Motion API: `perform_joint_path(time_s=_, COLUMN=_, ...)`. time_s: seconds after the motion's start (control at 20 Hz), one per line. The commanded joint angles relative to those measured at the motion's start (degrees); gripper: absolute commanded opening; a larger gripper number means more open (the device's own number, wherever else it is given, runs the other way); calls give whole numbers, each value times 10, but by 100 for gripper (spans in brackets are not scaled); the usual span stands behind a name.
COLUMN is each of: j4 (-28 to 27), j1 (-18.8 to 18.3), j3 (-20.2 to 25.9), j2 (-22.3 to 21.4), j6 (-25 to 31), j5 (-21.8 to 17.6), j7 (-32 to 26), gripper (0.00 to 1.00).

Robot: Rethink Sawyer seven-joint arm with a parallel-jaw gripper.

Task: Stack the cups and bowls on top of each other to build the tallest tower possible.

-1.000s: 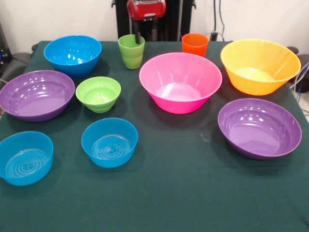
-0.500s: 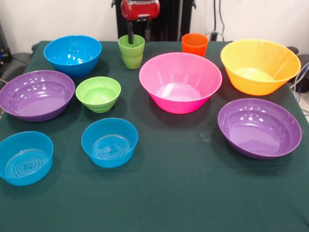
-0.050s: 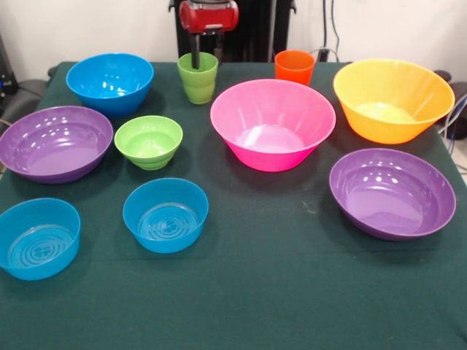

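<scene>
While glossy bowls [image 3: 273,124] sit apart, claw [image 3: 205,57] straddles ridged green cup [image 3: 197,77].

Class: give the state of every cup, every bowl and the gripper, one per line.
Gripper: reaching down into the green cup.
Green cup: upright, unstacked.
Orange cup: upright, unstacked.
Pink bowl: upright, empty.
Yellow-orange bowl: upright, empty.
Left purple bowl: upright, empty.
Right purple bowl: upright, empty.
Far blue bowl: upright, empty.
Middle blue bowl: upright, empty.
Corner blue bowl: upright, empty.
Green bowl: upright, empty.

A robotics lab: a cloth-draped surface [image 3: 241,306] stands before a bare white wall [image 3: 87,29], with cables [image 3: 332,33] hanging behind.
</scene>
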Motion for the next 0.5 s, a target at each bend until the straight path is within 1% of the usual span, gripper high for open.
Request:
perform_joint_path(time_s=0.05, j4=-61, j1=23, j3=39, j2=30, j6=-13, j5=40, j7=78, gripper=0)
perform_joint_path(time_s=0.5, j4=-52, j1=30, j3=44, j2=22, j6=0, j5=48, j7=84, gripper=0)
